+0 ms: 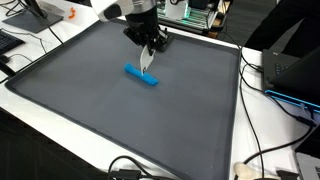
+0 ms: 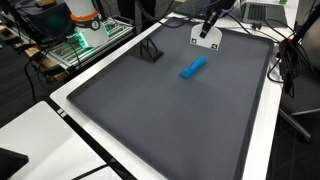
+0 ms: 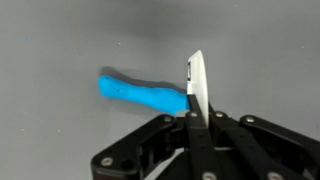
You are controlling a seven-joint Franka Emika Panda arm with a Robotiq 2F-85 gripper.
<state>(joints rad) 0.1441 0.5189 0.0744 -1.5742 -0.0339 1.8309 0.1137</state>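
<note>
Between the jaws — white card [image 3: 196,85]

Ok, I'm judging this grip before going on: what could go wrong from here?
1. The gripper pinches the thin white piece by one end only, so it may tilt or slip out.
2. The piece hangs close to the blue stick; a low move might knock it, and it could roll across the mat.

A thin white flat piece [image 3: 196,85] stands on edge at the centre of the wrist view, pinched in the closed gripper [image 3: 197,116]. Just left of it, a bright blue stubby cylinder [image 3: 140,93] lies flat, slightly slanted, on the grey mat [image 3: 60,40].
</note>
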